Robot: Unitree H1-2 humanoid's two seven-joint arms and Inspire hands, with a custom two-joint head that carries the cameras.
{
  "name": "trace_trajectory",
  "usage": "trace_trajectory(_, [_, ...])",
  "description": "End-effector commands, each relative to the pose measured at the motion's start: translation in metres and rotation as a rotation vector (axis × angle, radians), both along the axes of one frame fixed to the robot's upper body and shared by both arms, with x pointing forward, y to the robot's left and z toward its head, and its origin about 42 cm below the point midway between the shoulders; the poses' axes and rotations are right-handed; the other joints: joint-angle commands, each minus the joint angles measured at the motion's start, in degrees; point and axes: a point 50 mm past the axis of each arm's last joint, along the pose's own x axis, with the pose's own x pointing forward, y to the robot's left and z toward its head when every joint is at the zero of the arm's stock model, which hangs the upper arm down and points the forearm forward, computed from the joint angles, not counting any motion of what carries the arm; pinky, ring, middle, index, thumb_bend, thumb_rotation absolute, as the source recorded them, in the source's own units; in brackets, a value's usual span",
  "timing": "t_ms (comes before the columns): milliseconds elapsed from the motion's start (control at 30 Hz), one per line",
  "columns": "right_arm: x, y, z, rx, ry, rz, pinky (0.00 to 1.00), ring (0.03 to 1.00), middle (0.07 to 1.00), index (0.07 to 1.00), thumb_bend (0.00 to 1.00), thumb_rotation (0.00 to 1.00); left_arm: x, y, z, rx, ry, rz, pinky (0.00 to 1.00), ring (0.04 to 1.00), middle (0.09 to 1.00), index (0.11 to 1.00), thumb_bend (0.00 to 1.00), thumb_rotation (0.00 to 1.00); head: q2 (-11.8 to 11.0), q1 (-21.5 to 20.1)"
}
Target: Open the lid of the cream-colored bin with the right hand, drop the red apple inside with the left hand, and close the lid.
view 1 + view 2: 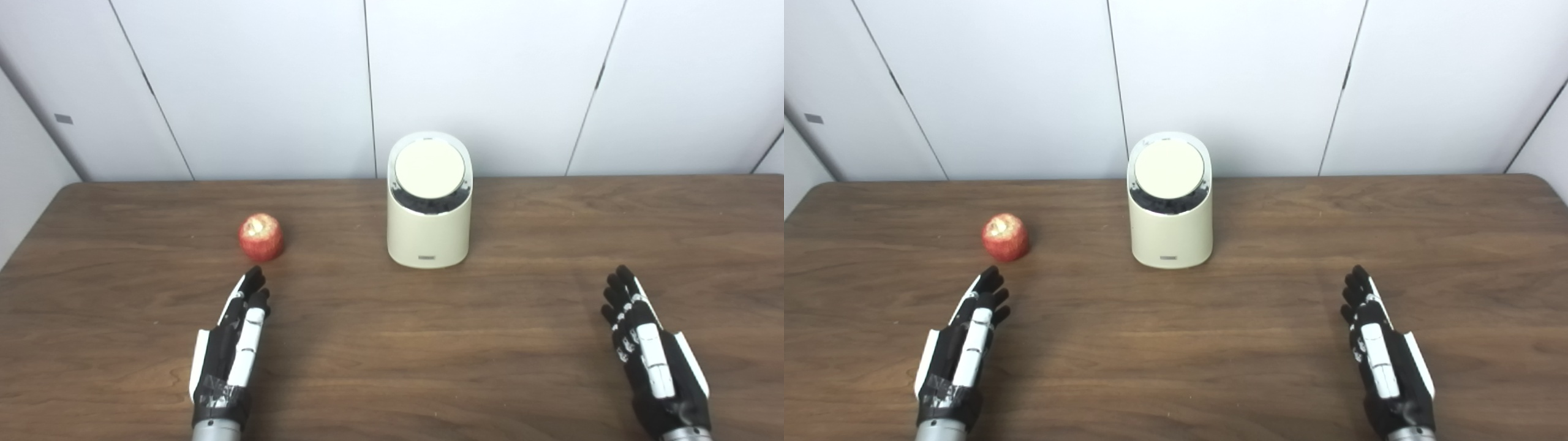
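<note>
A cream-colored bin [429, 233] stands upright near the table's far middle, its round lid [429, 171] shut and tilted toward me. A red apple [261, 236] sits on the table to the bin's left. My left hand [233, 343] hovers open and empty just in front of the apple, fingertips a little short of it. My right hand [649, 349] hovers open and empty at the front right, well apart from the bin. The same scene shows in the right eye view: bin [1170, 236], apple [1005, 237], left hand [964, 343], right hand [1381, 352].
The things rest on a dark wooden table [392, 343]. White wall panels [490, 79] stand right behind its far edge, close behind the bin.
</note>
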Motion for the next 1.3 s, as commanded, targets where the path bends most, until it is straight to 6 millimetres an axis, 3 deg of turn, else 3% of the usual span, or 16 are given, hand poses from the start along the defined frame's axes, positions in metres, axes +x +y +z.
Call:
trace_trajectory(0, [-0.001,0.003,0.012,0.007,-0.057,0.009,1.00,0.998,0.988,0.973,0.62,0.85,-0.027,0.002,-0.006,0.018,0.016,0.018,0.92,0.936,0.950,0.962,0.56,0.80,-0.1,0.1])
trace_trajectory(267, [-0.004,0.003,0.008,-0.003,-0.048,0.017,1.00,1.000,1.000,0.984,0.62,0.85,-0.027,0.001,-0.009,0.004,0.016,0.011,0.93,0.941,0.950,0.962,0.57,0.79,-1.7,-0.1])
trace_trajectory(533, [-0.006,0.006,0.008,0.003,-0.048,0.025,1.00,1.000,1.000,0.984,0.60,0.85,-0.028,0.002,-0.012,0.004,0.005,-0.003,0.96,0.957,0.962,0.974,0.55,0.80,-2.0,-0.5])
trace_trajectory(767, [-0.003,0.009,0.007,-0.035,-0.069,0.018,0.97,0.984,0.988,0.984,0.60,0.81,-0.028,0.003,-0.016,0.000,0.001,-0.005,0.97,0.965,0.972,0.977,0.53,0.80,-5.0,-3.5])
trace_trajectory(1033, [0.019,0.014,0.031,-0.220,-0.111,0.034,0.90,0.952,0.968,0.983,0.61,0.71,-0.027,0.002,-0.023,0.015,0.010,-0.001,0.98,0.962,0.968,0.974,0.52,0.81,-8.5,-5.0])
trace_trajectory(1100, [0.027,0.016,0.041,-0.329,-0.124,0.030,0.84,0.916,0.946,0.968,0.64,0.70,-0.027,0.002,-0.024,0.013,0.005,-0.005,0.98,0.964,0.966,0.973,0.50,0.82,-8.9,-5.1])
trace_trajectory(1267, [0.047,0.024,0.061,-0.415,-0.139,0.023,0.82,0.885,0.933,0.951,0.69,0.64,-0.025,0.000,-0.028,0.029,0.000,-0.014,0.98,0.966,0.965,0.967,0.52,0.84,-10.8,-5.2])
